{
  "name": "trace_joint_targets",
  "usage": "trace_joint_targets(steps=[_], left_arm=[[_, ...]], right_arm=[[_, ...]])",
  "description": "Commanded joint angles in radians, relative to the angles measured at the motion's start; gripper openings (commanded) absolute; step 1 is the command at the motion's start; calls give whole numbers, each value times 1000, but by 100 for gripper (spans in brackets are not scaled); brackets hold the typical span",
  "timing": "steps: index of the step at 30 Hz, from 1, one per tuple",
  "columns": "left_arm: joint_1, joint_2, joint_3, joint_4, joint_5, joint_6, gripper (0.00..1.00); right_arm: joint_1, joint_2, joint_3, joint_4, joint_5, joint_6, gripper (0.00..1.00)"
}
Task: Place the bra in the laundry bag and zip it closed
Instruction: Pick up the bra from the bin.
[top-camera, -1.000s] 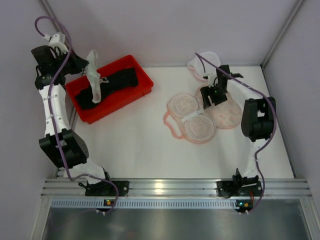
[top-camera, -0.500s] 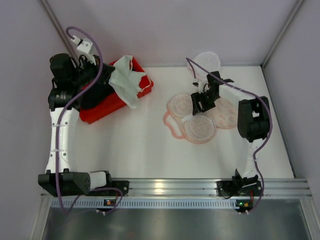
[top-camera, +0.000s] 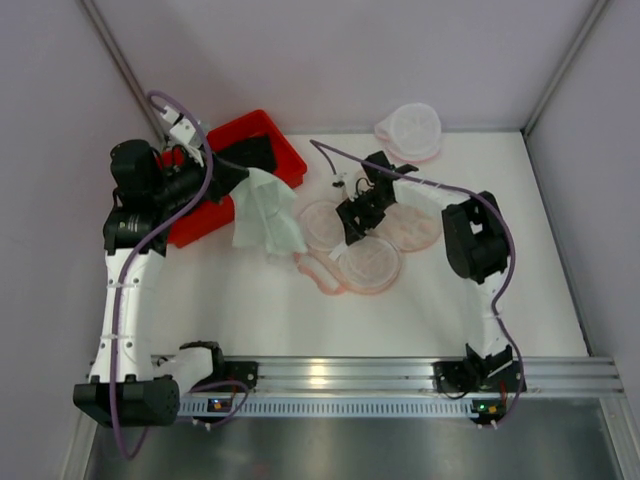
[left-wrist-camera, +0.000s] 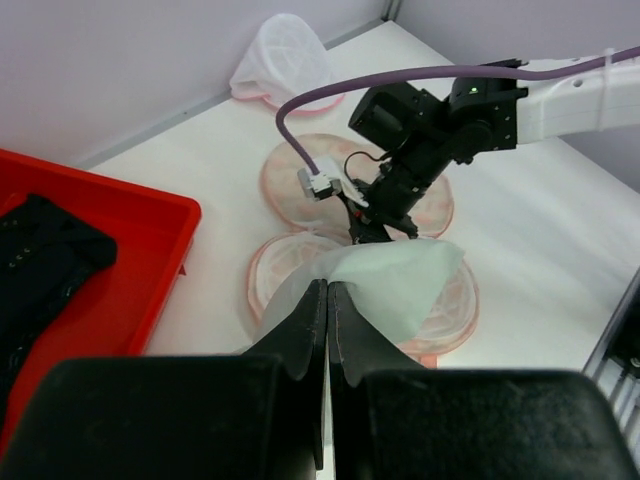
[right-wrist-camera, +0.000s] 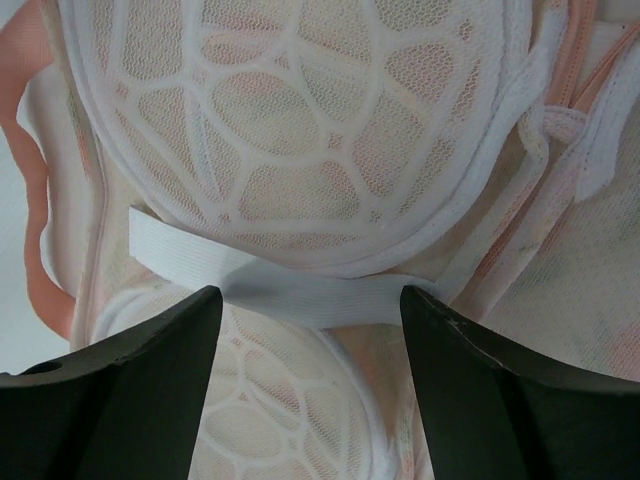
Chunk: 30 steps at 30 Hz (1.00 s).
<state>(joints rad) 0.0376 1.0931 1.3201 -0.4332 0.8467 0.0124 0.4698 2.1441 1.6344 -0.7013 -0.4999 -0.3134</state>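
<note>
The left end effector (left-wrist-camera: 328, 290) is pressed together on a fold of pale fabric (left-wrist-camera: 400, 285), the bra. The fabric hangs just right of the red tray (left-wrist-camera: 150, 250); whether its lower edge touches the surface (top-camera: 450, 310) cannot be told. A black garment lies in that tray at the far left. The frame cuts it off in the left wrist view, and from above the left arm partly hides it. A white mesh piece sits by the far wall, well apart from both arms.

The right end effector (top-camera: 355, 215) is spread, low over the laundry bag, a cluster of peach oval mesh pieces (top-camera: 372, 268) in the middle. A white band (right-wrist-camera: 190, 245) runs across between its fingers, and contact with it cannot be made out.

Bare surface lies open between the cluster and the near metal rail (top-camera: 340, 375), and along the right side. The pale fabric's right edge hangs near the leftmost peach piece and hides part of it in the left wrist view.
</note>
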Motion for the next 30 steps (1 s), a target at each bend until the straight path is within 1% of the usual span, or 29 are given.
trace_joint_targets(steps=[1,3,5,6,7,8,10,11,12,13,15,16,17,19,23,25,26,27,29,30], left_arm=[[-18,-51,-10,44,72,-40,0],[-28,-53,-12,44,84,-52,0],[-33,-52,-10,44,81,-75,0],[-62,-52,-10,44,78,-81,0],[-71,-47,-12,42,75,-86,0],[-99,-45,-12,44,65,-92,0],[-137,-39,-10,44,11,-85,0],[-180,-36,-6,44,-6,-81,0],[-200,-29,8,44,-18,-80,0],[-235,-13,17,42,-43,-83,0],[-263,10,56,40,-67,-123,0],[-272,39,73,42,-72,-140,0],[-286,54,89,42,-78,-175,0],[-304,100,136,56,-75,-209,0],[-332,165,192,93,-60,-301,0],[-349,198,228,114,-49,-342,0],[-352,206,228,125,-49,-354,0],[-355,220,238,134,-46,-367,0],[-367,229,245,165,-49,-393,0],[-369,232,248,175,-43,-402,0]], right_arm=[[7,-85,-70,28,-12,6,75],[-5,-147,-125,61,-22,29,79],[-20,-246,-178,100,-51,59,83],[-37,-280,-197,111,-63,65,86],[-45,-344,-212,127,-75,74,87],[-57,-375,-247,140,-106,76,89],[-89,-468,-289,179,-143,79,92],[-100,-501,-339,198,-199,79,93],[-120,-535,-372,222,-230,77,95],[-128,-611,-454,302,-294,83,96],[-152,-697,-557,411,-366,89,98],[-158,-775,-649,513,-390,94,98],[-160,-800,-678,538,-423,89,98],[-160,-816,-715,514,-475,62,99],[-184,-848,-792,549,-493,69,99],[-207,-862,-824,636,-497,155,99],[-207,-862,-835,637,-497,155,99],[-224,-860,-844,692,-494,212,99],[-244,-851,-867,784,-491,264,100],[-264,-845,-877,865,-486,292,99]])
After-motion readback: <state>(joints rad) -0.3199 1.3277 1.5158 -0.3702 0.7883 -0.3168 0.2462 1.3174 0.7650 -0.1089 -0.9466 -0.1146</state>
